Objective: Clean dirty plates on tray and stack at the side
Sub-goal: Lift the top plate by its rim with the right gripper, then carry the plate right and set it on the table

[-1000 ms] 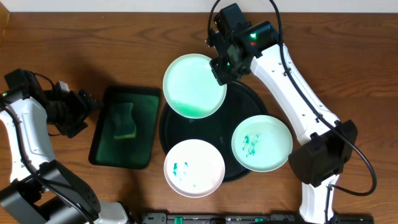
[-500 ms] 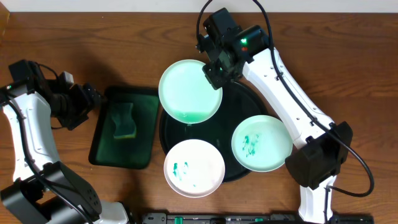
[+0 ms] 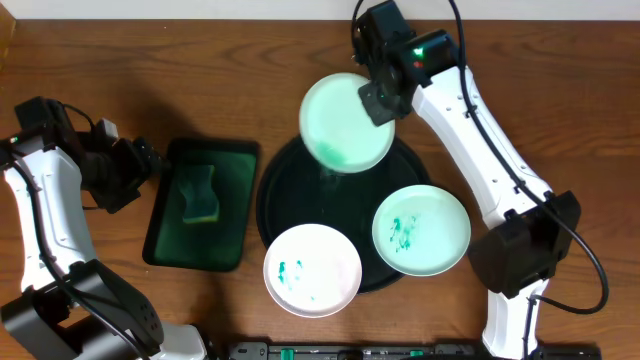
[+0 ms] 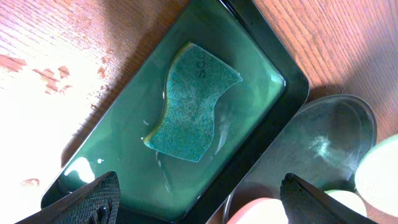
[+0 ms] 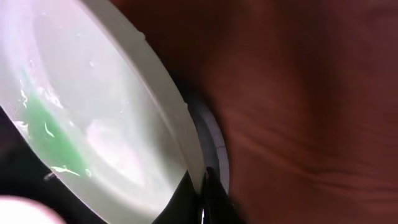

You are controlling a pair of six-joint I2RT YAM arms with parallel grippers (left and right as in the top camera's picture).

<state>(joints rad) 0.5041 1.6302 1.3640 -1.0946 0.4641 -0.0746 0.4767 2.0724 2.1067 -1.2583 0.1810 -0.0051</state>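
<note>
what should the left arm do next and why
Probably lower the open left pincer onto the sponge and grip it: the sponge lies untouched in the green tray, while the right pincer holds a smeared plate by its rim over the black tray.

Both the left arm (image 3: pixel 40 225) and the right arm (image 3: pixel 470 125) wear smooth white shells between bulky black joint housings, with thin black cables (image 3: pixel 600 275) looping alongside and a small green light (image 3: pixel 417 52) glowing near the right wrist.
</note>
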